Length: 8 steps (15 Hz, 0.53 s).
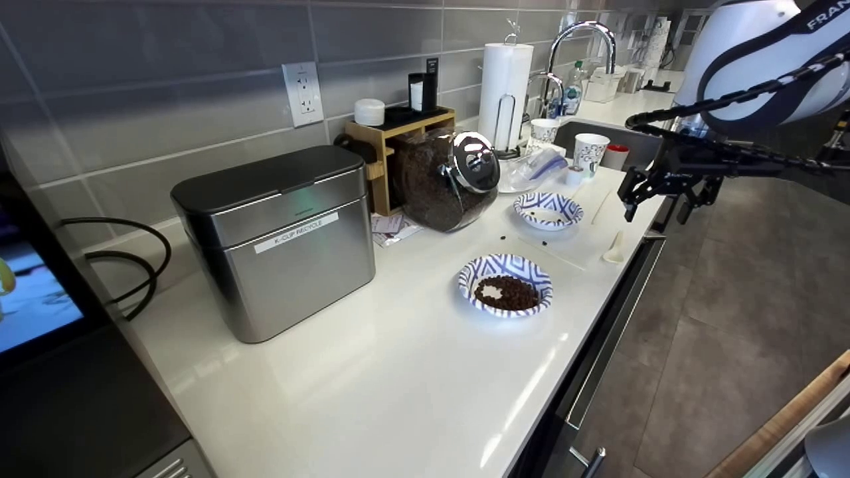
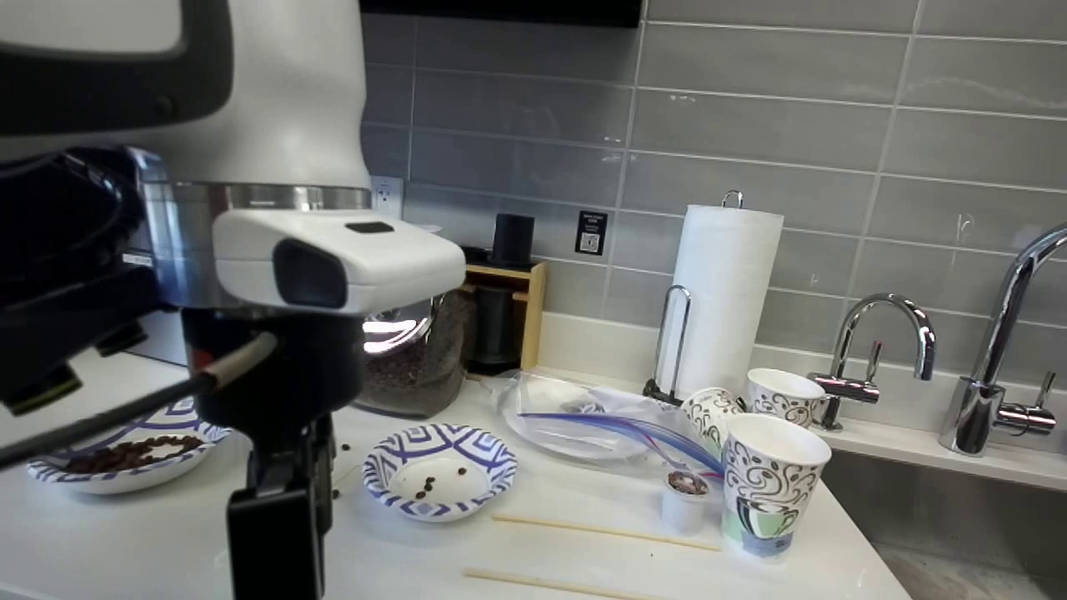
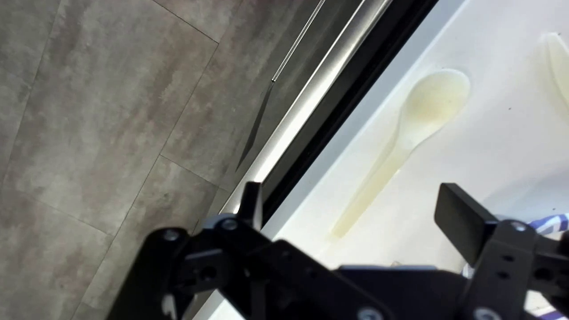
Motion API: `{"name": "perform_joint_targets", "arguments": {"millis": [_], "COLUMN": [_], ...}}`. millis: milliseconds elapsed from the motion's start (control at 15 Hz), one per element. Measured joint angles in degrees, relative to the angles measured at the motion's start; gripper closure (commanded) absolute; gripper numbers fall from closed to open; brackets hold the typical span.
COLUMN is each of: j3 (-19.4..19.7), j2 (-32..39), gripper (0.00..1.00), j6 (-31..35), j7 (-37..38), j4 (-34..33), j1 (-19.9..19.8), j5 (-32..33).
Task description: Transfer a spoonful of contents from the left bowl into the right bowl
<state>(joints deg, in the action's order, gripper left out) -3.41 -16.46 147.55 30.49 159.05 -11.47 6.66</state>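
Note:
The left bowl (image 1: pixel 467 284) has a blue-and-white rim and holds dark brown contents (image 1: pixel 514 294); bowl (image 2: pixel 133 482) and contents (image 2: pixel 125 457) also show in an exterior view. The right bowl (image 1: pixel 548 201), pale inside with a few dark beans, also shows in an exterior view (image 2: pixel 446 479); its rim edge shows in the wrist view (image 3: pixel 551 223). A pale spoon (image 3: pixel 386 164) lies on the counter near the front edge, also in an exterior view (image 1: pixel 615 249). My gripper (image 3: pixel 358 213) is open and empty above the spoon's handle end; it shows in both exterior views (image 1: pixel 657 214) (image 2: pixel 288 525).
Two thin wooden sticks (image 2: pixel 604 532) lie right of the right bowl. Behind are a plastic bag (image 2: pixel 583 425), paper cups (image 2: pixel 771 483), a small pod cup (image 2: pixel 685 504), a paper towel roll (image 1: pixel 506 93), a glass jar (image 1: pixel 431 182) and a steel bin (image 1: pixel 285 252). Stray beans (image 1: pixel 503 238) dot the counter.

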Motion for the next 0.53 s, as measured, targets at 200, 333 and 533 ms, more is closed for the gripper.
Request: {"name": "perform_joint_targets", "arguments": {"millis": [200, 333, 533], "j3": [0.0, 0.0, 0.1], "j2": [3.9, 6.0, 8.6], "gripper": [0.00, 0.00, 0.00], "j6": [4.0, 5.7, 7.9], "j7": [0.4, 0.7, 1.0], "j4": [-0.1, -0.1, -0.3], "j1": [0.1, 0.3, 0.6], "j5": [-0.1, -0.2, -1.0]}}
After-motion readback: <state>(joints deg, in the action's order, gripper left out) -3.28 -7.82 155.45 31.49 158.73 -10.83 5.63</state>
